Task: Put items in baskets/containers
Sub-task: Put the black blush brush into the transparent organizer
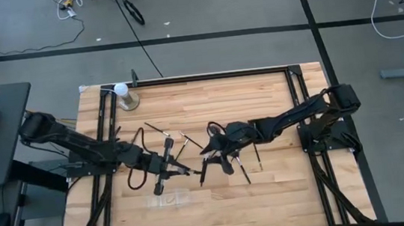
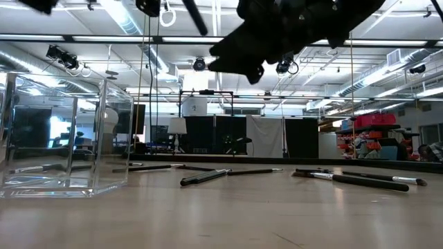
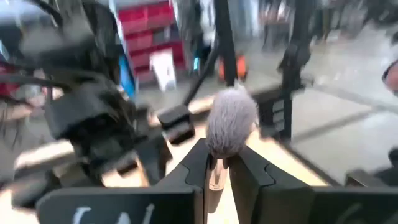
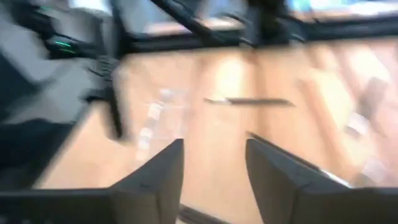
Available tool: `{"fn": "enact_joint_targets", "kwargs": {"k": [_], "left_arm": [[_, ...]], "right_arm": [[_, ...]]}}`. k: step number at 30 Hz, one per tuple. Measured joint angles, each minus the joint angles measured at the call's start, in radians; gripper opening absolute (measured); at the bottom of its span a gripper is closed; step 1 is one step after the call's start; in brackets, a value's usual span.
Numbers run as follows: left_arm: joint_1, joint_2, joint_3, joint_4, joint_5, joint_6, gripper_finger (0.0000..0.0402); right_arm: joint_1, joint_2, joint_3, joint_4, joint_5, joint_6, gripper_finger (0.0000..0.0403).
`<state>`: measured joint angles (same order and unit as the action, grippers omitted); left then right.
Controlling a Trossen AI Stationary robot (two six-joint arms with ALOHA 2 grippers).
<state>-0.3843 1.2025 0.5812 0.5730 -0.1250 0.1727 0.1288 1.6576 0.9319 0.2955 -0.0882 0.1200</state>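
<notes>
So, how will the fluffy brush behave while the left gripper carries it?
The makeup brush is pinched by its thin handle in the left gripper, so it likely stays stiff and light. Its pale bristle head probably bends easily. The round handle could slip or pivot between the fingers.

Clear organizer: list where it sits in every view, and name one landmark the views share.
High view: the clear organizer lies near the table's front edge, left of centre.
Low view: far left, close to the camera.
Left wrist view: not in it.
Right wrist view: a pale blurred patch may be it; cannot tell.
Shared landmark: the wooden table it stands on.
</notes>
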Motion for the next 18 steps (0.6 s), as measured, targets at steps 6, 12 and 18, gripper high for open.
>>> {"fn": "enact_joint_targets", "kwargs": {"k": [6,12,18], "left_arm": [[-0.154,-0.012,0.291,-0.641,-0.319,-0.174,0.0040],[-0.346,-0.005,0.452,-1.024,-0.554,-0.659,0.0040],[-0.533,0.003,0.470,-1.234,-0.656,-1.218,0.0040]], "right_arm": [[0.026,0.012,0.000,-0.047,0.132,-0.025,0.0204],[0.064,0.023,0.000,-0.042,0.186,-0.070,0.0198],[0.096,0.023,0.000,-0.013,0.186,-0.128,0.0183]]}}
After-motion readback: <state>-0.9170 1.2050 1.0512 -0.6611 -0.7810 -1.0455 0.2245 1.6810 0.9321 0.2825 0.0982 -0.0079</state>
